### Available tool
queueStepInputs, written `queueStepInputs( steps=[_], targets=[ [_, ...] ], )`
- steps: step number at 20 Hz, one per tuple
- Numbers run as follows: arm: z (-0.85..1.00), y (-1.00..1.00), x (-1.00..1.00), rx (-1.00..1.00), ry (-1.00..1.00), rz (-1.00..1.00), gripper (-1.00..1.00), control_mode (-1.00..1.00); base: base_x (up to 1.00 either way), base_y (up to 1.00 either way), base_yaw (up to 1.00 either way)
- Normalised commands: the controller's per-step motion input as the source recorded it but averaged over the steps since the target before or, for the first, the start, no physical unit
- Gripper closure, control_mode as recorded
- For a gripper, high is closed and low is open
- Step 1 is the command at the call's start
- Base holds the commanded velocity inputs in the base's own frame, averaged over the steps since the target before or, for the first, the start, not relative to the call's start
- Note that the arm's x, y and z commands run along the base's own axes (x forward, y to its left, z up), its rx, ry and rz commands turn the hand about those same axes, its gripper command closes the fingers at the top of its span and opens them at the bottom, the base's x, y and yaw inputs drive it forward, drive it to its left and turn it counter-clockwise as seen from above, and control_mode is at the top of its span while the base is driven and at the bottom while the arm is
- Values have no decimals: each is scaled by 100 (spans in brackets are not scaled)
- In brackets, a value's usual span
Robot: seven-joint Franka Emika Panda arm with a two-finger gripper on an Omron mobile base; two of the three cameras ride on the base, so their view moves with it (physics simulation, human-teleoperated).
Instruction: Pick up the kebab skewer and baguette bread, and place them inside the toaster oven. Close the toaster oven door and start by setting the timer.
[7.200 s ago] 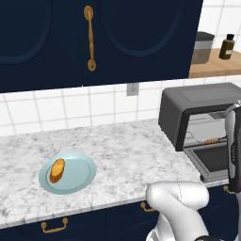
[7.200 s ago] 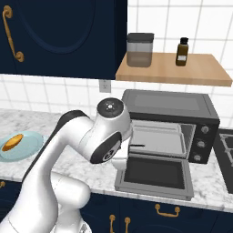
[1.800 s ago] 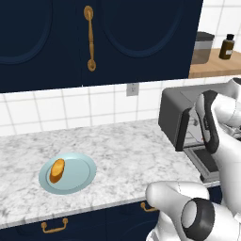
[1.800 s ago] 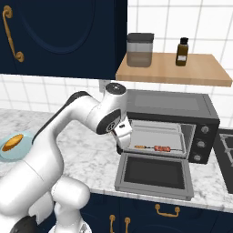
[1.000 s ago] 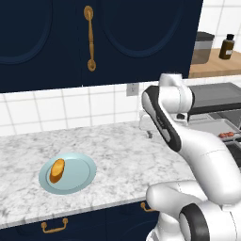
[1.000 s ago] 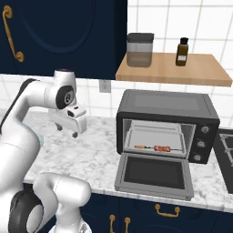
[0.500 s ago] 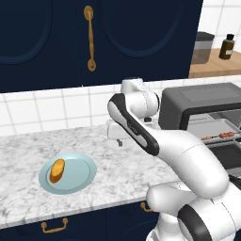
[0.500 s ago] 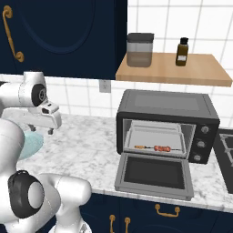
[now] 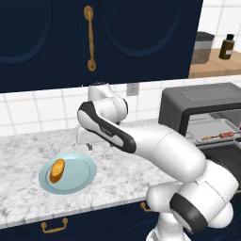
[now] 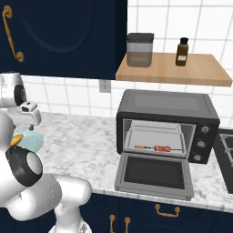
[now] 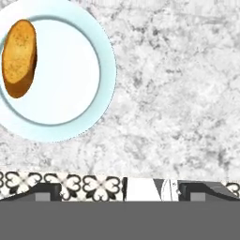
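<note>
The baguette bread [image 9: 57, 170] is lying on the left part of a light blue plate [image 9: 81, 175], which is resting on the marble worktop [image 9: 28, 150] toward its front edge and left end. In the hand view the bread [image 11: 18, 57] is being shown at the upper left, well off to one side of the gripper [image 11: 120, 192], whose jaws are standing wide apart with nothing between them; bare marble is lying directly ahead of them. In the left base view the gripper [image 9: 89, 145] is being held above the worktop just behind the plate's far rim, apart from the bread. The kebab skewer [image 10: 154, 148] is lying on the rack inside the toaster oven [image 10: 164, 107], which is standing at the right end of the worktop. The toaster oven door [image 10: 154, 174] is hanging fully dropped open, reaching toward the front edge.
</note>
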Motion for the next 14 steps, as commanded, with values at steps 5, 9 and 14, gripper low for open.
queueStepInputs(
  steps=[5,9,14],
  targets=[
    [-35,96,34,0,0,4,-100,-100,0,0,0],
    [-75,56,0,12,0,1,-100,-100,0,0,0],
    [-61,36,13,9,-13,0,-100,-100,0,0,0]
  ],
)
